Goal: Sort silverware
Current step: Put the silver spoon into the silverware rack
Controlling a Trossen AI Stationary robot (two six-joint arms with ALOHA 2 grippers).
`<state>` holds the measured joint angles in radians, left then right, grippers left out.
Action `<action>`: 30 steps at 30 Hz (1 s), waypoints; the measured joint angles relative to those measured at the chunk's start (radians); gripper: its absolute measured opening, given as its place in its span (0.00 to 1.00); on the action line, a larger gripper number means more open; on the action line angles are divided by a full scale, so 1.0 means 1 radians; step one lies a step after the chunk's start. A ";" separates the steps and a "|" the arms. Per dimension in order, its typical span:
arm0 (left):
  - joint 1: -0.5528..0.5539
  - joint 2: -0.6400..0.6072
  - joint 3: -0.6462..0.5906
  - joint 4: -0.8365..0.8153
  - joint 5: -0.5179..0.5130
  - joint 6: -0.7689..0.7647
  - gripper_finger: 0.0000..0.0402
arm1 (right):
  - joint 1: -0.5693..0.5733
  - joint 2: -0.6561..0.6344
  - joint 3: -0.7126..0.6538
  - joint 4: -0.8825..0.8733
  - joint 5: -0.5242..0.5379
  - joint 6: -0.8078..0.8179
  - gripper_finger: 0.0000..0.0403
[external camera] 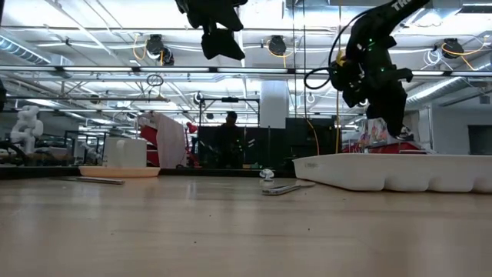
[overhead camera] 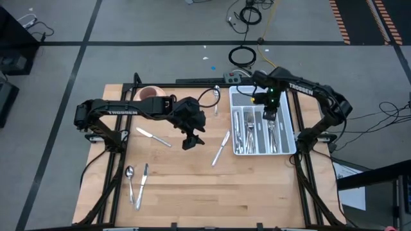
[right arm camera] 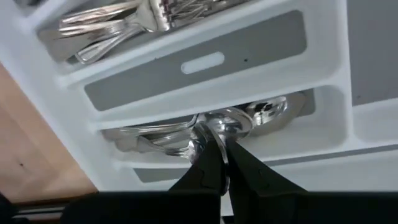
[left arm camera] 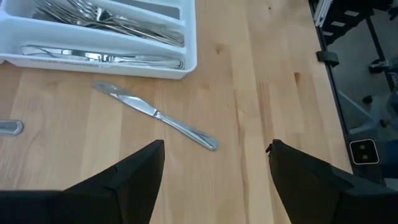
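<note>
Two claws are at work over the wooden surface [overhead camera: 257, 192]. The right claw [right arm camera: 214, 146] is above the white tray [overhead camera: 290, 149], at about 3 o'clock on the surface, its fingers pinched nearly together on a spoon [right arm camera: 233, 121] held above other spoons in one long compartment. A neighbouring compartment holds a bundle of forks [right arm camera: 124, 22], and between them is a compartment whose grey floor shows bare.

The left claw [left arm camera: 214, 165] hangs high above the middle of the surface with its fingers spread wide and nothing between them. Directly ahead of it in the left wrist view lies a loose knife [left arm camera: 155, 116], flat on the wood just beside the tray's outer wall, at a slant; in the high view this knife [overhead camera: 221, 147] sits just past centre toward 3 o'clock.

More silverware lies scattered. Another knife [overhead camera: 153, 137] rests toward 9 o'clock, and near 7 o'clock a spoon [overhead camera: 130, 182] and a third knife [overhead camera: 142, 177] lie side by side, close but apart. A small piece [overhead camera: 216, 101] lies near 12 o'clock, just beside the tray's corner; what kind it is I cannot tell. A pink dish stands at roughly 11 o'clock.
</note>
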<state>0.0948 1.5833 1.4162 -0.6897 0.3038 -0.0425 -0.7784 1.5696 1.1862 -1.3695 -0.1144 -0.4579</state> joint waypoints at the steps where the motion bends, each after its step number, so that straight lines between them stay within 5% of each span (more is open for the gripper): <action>1: 0.000 0.000 0.000 0.000 0.000 0.000 0.72 | -0.008 0.000 0.000 0.000 -0.011 -0.004 0.00; 13: 0.000 0.000 0.000 0.000 0.000 -0.004 0.72 | -0.047 0.000 -0.095 0.086 -0.097 0.037 0.00; 30: 0.000 0.000 0.000 0.000 -0.018 -0.004 0.72 | -0.101 0.000 -0.267 0.286 -0.004 0.250 0.01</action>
<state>0.0948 1.5837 1.4162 -0.6899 0.2863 -0.0466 -0.8793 1.5695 0.9188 -1.0831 -0.1188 -0.2079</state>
